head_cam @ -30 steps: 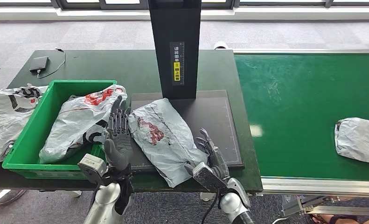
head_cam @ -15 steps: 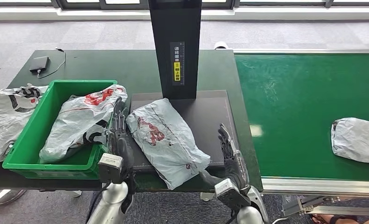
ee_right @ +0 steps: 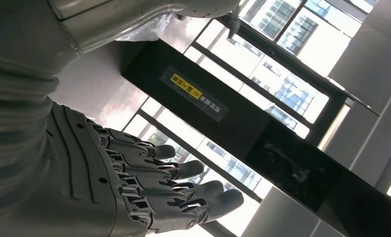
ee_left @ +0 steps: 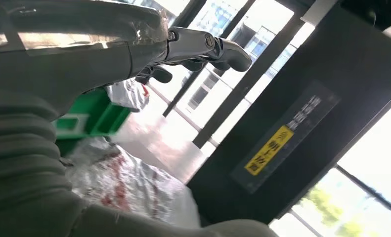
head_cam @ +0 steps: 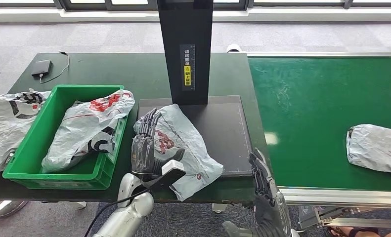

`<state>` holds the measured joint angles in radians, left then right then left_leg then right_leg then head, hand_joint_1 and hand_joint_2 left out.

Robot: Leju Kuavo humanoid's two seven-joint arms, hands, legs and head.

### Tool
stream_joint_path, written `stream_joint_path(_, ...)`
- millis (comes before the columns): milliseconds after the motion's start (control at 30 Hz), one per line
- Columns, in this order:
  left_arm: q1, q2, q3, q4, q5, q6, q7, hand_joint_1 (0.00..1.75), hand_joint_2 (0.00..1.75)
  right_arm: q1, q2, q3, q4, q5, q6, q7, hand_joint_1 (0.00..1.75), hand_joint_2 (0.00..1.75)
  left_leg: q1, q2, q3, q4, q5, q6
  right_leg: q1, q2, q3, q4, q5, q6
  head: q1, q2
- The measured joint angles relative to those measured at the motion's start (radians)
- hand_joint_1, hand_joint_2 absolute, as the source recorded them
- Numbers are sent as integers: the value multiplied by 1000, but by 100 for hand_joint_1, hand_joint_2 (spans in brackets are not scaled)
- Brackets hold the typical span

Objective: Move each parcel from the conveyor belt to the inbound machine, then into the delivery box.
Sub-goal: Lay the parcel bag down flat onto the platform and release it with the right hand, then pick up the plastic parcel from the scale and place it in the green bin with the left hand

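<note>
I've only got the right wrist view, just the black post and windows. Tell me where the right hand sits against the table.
Observer: In the head view, the right hand is at the front edge of the table, off the right front corner of the black platform. Its fingers are apart and hold nothing.
Operator: Now give me the parcel on the machine.
Observer: The grey parcel lies on the platform with its near end past the front edge. The left hand lies over its left side.
Operator: Report the belt.
Observer: A second parcel lies on the green conveyor belt, at the far right.
</note>
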<state>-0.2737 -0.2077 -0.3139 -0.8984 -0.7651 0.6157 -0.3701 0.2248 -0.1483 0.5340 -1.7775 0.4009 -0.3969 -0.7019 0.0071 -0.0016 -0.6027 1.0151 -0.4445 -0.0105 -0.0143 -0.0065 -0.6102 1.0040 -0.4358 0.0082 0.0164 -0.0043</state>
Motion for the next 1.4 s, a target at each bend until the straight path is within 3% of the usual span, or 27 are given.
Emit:
stream_joint_path(100, -3, 1, -14, 52, -166, 10, 130, 0, 175, -5, -27, 23, -28, -19, -17, 0, 0, 175, 0, 0, 0, 0, 0, 0, 0, 0, 0, 0, 0, 0, 0, 0)
stream_joint_path(200, -5, 1, -27, 100, -240, -12, 184, 0, 175, -11, -45, 35, -41, -27, -28, 0, 0, 175, 0, 0, 0, 0, 0, 0, 0, 0, 0, 0, 0, 0, 0, 0)
stream_joint_path(433, -11, 0, -42, 151, -265, -31, 201, 0, 175, -17, -67, 47, -53, -32, -38, 1, 0, 175, 0, 0, 0, 0, 0, 0, 0, 0, 0, 0, 0, 0, 0, 0)
stream_joint_path(633, -23, -4, -58, 200, -341, -145, 232, 0, 175, -13, -95, 64, -61, -38, -99, 2, 0, 175, 0, 0, 0, 0, 0, 0, 0, 0, 0, 0, 0, 0, 0, 0)
stream_joint_path(800, -30, -11, -71, 214, -356, -227, 188, 2, 175, 4, -114, 69, -73, -36, -117, 9, 0, 175, 0, 0, 2, 0, -1, 1, 0, -1, 3, 0, 0, 0, 0, 0)
stream_joint_path(833, -30, -12, -74, 214, -355, -235, 177, 35, 175, 7, -116, 69, -76, -36, -117, 10, 0, 175, 0, 0, 2, 0, -1, 1, 0, -1, 3, 0, 0, 0, 0, 0)
stream_joint_path(933, -24, -12, -79, 211, -344, -262, 137, 164, 175, 18, -121, 68, -83, -36, -116, 13, 0, 175, 0, 0, 3, 0, -1, 2, 0, -1, 4, 0, -1, 1, 0, 0)
stream_joint_path(967, -20, -12, -79, 209, -338, -271, 123, 175, 175, 20, -122, 68, -84, -36, -114, 14, 0, 175, 0, 0, 3, 0, -1, 2, 0, -1, 4, 0, -1, 1, 0, 0)
stream_joint_path(1133, -6, -11, -89, 197, -309, -298, 73, 175, 175, 21, -123, 66, -87, -41, -87, 16, 0, 175, 0, 0, 3, 0, -1, 2, 0, -1, 4, 0, -1, 1, 0, 0)
stream_joint_path(1400, 3, -10, -102, 183, -297, -312, 57, 175, 175, 21, -123, 62, -88, -41, -61, 16, 0, 175, 0, 0, 3, 0, -1, 2, 0, -1, 4, 0, -1, 1, 0, 0)
